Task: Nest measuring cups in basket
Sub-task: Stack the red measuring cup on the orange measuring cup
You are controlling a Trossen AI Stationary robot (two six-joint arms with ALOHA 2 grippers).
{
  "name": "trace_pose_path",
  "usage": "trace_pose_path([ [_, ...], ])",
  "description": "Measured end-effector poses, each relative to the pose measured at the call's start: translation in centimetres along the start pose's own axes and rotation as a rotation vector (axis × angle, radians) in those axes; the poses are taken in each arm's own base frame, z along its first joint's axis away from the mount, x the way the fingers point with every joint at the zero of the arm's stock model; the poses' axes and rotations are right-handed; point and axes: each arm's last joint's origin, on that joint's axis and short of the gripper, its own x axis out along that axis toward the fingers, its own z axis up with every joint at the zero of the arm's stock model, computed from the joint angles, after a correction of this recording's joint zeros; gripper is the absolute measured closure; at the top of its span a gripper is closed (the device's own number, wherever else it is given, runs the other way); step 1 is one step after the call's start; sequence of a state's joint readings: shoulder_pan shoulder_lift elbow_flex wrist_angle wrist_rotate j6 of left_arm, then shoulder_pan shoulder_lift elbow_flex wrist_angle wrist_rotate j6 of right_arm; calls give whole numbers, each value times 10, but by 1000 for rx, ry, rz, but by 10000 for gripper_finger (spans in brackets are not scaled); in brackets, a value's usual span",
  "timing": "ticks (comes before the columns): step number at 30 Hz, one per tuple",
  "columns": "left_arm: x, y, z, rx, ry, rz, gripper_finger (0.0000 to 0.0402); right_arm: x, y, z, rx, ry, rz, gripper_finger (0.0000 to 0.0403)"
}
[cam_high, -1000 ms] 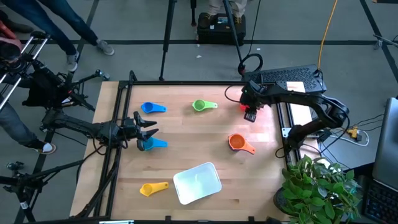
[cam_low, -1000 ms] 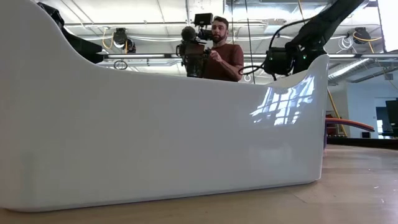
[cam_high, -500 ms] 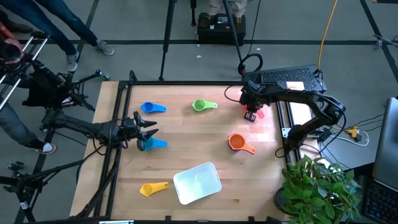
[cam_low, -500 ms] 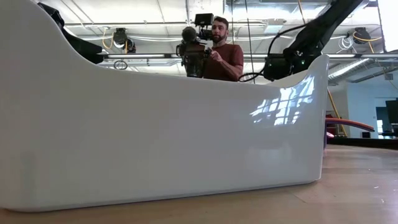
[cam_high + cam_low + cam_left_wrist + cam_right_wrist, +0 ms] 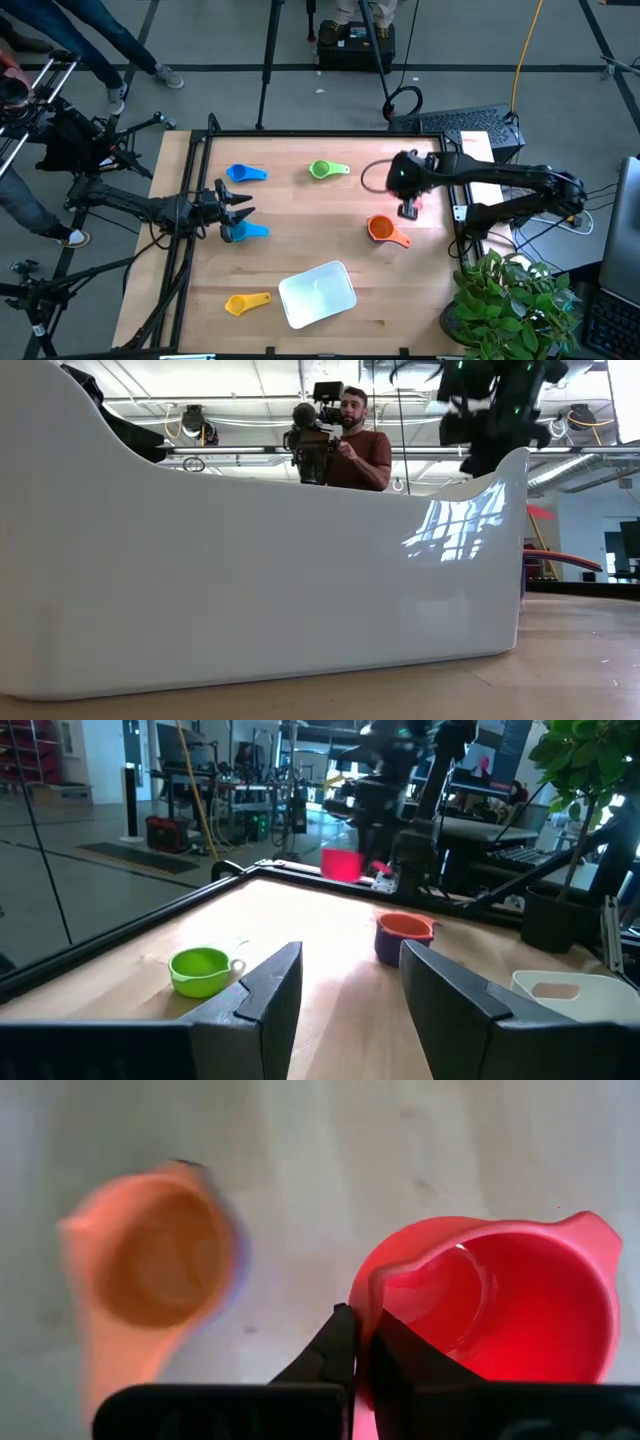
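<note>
My right gripper (image 5: 408, 208) is shut on a red measuring cup (image 5: 490, 1310), held above the table's right half and also visible in the left wrist view (image 5: 342, 865). Just nearer lies an orange cup (image 5: 383, 229), nested in a blue one (image 5: 392, 946). Green (image 5: 322, 169), blue (image 5: 243, 173), light blue (image 5: 248, 231) and yellow (image 5: 245, 302) cups rest on the wood. The pale basket (image 5: 317, 293) stands on its base near the front edge. My left gripper (image 5: 240, 208) waits open at the left, well above the table. My right gripper pinches the red cup's wall at the rim (image 5: 368, 1295), one finger (image 5: 405, 1360) inside the bowl and the other outside. The fingers point down from above. The cup hangs mouth up, lifted clear of the table.
A potted plant (image 5: 515, 300) stands off the table's near right corner. In the low view the basket's wall (image 5: 250, 590) fills most of the picture, and a person with a camera (image 5: 345, 445) stands beyond the far edge. Bare wood lies between the cups mid-table.
My right gripper has shut on the red cup at the far right, lifted it clear of the table and carried it toward the near edge, closer to the orange cup. The right arm has swung out and risen with it.
</note>
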State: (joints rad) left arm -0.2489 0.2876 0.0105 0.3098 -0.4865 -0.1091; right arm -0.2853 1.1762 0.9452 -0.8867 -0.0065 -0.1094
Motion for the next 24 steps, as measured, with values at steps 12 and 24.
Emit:
trace_pose_path([
  [12,0,0,0,-21,-1,12,229,5,74,7,-191,88,112,402],
  [24,0,0,0,-28,-2,12,229,34,94,13,-238,152,122,403],
])
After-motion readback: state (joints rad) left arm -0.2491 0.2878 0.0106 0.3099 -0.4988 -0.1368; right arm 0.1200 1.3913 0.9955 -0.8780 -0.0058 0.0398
